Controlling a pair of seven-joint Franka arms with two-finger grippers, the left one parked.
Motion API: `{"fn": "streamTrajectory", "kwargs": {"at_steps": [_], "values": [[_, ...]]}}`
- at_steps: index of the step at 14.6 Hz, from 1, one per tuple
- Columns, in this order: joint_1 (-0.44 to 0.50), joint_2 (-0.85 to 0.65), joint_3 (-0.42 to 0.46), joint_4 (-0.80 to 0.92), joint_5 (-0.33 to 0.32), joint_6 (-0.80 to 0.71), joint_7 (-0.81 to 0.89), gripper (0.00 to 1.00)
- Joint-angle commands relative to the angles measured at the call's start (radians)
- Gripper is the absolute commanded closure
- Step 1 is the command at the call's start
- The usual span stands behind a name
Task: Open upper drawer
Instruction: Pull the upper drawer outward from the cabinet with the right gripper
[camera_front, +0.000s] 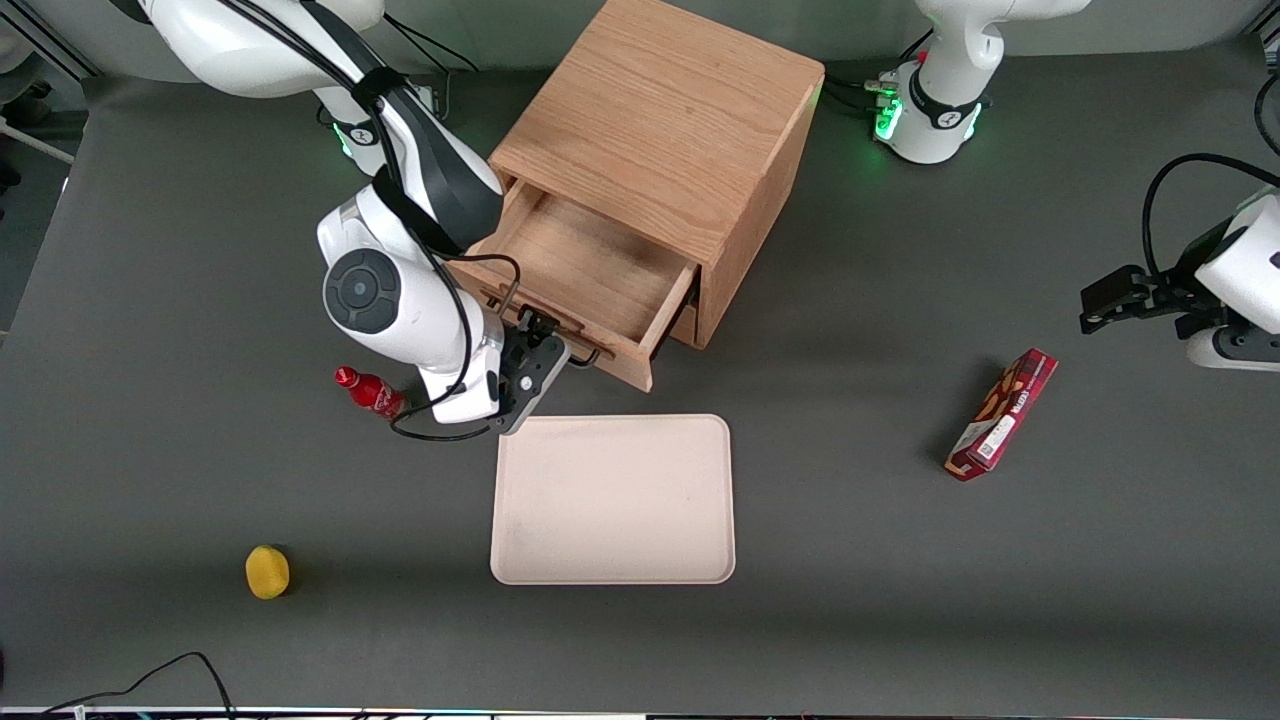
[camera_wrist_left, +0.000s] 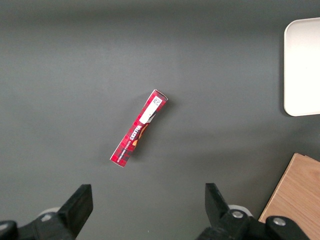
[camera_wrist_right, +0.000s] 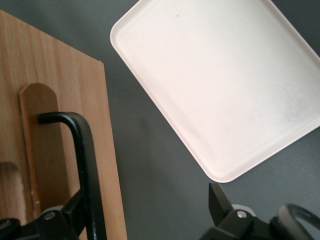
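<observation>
Clearly, your gripper (camera_front: 553, 345) sat at the upper drawer (camera_front: 590, 275), which stood pulled out of the cabinet (camera_front: 670, 120); its fingers stood apart around the black handle (camera_wrist_right: 85, 150). Some writing on the red box (camera_front: 1003, 413) was legible.

table: dark grey mat (camera_front: 900, 600) | surface: matte, even | light: soft, overhead, faint shadows

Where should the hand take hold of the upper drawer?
By the black wire handle on the upper drawer front, approached from above, fingers either side of the bar. The hand is already there, one finger each side, not closed.
</observation>
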Motion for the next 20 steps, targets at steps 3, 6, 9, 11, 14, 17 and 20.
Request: {"fn": "streamTrajectory", "kwargs": {"at_steps": [3,6,9,11,14,17,20], "values": [[0.002,0.036,-0.029,0.067,-0.043,-0.014,-0.015,0.00],[-0.001,0.049,-0.032,0.094,-0.063,-0.035,-0.026,0.00],[-0.013,0.056,-0.047,0.106,-0.063,-0.037,-0.037,0.00],[-0.022,0.069,-0.047,0.119,-0.063,-0.037,-0.037,0.00],[-0.027,0.081,-0.050,0.139,-0.068,-0.037,-0.038,0.00],[-0.028,0.098,-0.070,0.172,-0.077,-0.055,-0.049,0.00],[-0.042,0.130,-0.070,0.234,-0.077,-0.090,-0.052,0.00]]}}
